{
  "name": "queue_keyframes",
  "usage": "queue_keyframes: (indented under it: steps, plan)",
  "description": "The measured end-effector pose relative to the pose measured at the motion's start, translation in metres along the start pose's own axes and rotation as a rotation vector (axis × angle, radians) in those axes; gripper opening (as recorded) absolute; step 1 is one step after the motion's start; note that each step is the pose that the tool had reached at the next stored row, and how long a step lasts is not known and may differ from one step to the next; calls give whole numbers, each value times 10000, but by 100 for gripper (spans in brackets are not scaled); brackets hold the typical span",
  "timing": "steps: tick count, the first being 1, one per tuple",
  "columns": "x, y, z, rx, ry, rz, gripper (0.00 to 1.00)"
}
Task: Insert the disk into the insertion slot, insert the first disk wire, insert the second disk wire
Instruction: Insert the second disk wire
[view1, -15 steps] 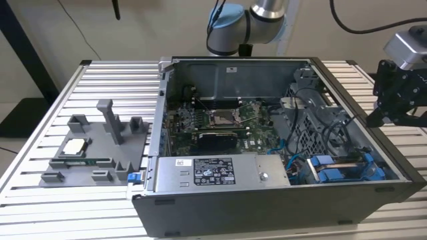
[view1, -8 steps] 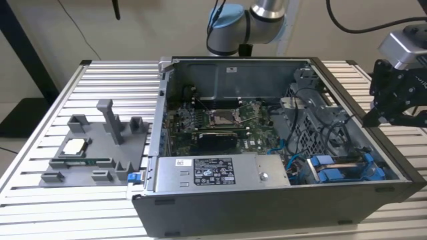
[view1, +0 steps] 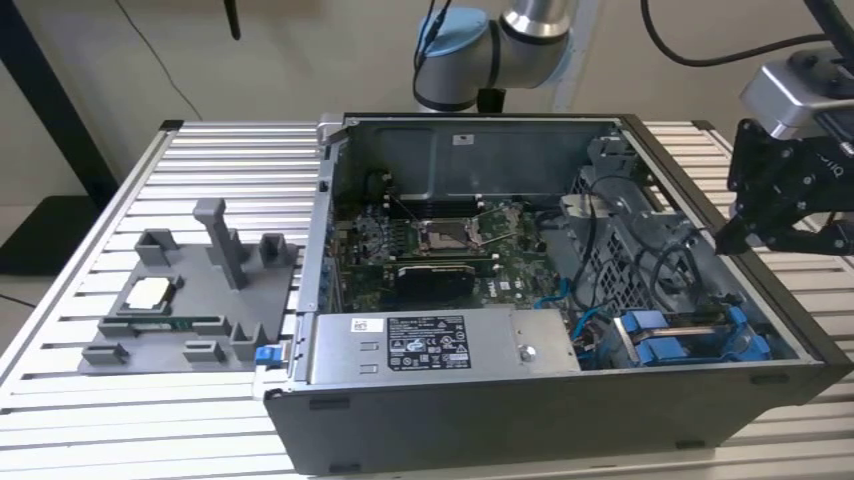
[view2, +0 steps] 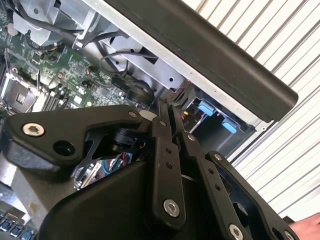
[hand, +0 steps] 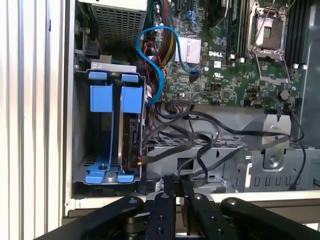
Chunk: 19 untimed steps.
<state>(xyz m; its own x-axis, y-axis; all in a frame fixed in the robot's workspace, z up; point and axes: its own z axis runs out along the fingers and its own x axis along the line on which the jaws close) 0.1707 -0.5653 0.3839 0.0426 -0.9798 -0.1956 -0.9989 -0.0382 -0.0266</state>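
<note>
Closest in both wrist views is the gripper (hand: 176, 181) (view2: 169, 107), its black fingers (hand: 164, 200) drawn together with a thin cable pinched between them. In the exterior view it hangs just above the right wall of the open case (view1: 534, 425), toward the near corner.

Just beyond the fingertips in the first wrist view, black cables (hand: 210, 145) loop across the grey metal floor of the case. The disk (hand: 133, 142) stands on edge in its blue carrier (hand: 131, 100), seated in the bay (view1: 694, 345) at the case's near right corner. A second blue carrier (hand: 100, 97) sits beside it. A black cable reaches the disk's end, but I cannot tell whether it is plugged in.

The supply box (view1: 427, 345) lies along the near wall, and the board (view1: 441, 245) lies beyond it. A grey fixture (view1: 174, 310) rests on the slatted table (view1: 80, 400), left of the case.
</note>
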Motion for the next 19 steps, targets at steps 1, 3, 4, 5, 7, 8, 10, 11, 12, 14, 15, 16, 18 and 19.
queue_keyframes:
  steps: [1, 3, 4, 5, 7, 8, 10, 11, 12, 14, 15, 16, 18, 19]
  plan:
    - [-1, 16, -1, 5, 0, -2, 16]
    - [-1, 48, -2, 16, 1, -3, 16]
    - [-2, 66, -3, 22, 1, -4, 16]
    - [-2, 85, -3, 28, 2, -6, 16]
    - [-2, 119, -5, 40, 2, -8, 16]
    - [-1, 136, -6, 45, 2, -8, 16]
    - [1, 170, -9, 57, 3, -12, 16]
    - [3, 188, -10, 63, 3, -14, 16]
    - [5, 205, -12, 69, 3, -14, 16]
    - [9, 238, -15, 80, 4, -16, 16]
    - [11, 252, -16, 85, 3, -17, 16]
    - [13, 267, -18, 90, 3, -18, 16]
    - [16, 291, -21, 102, 5, -20, 16]
    - [18, 301, -21, 108, 4, -21, 16]
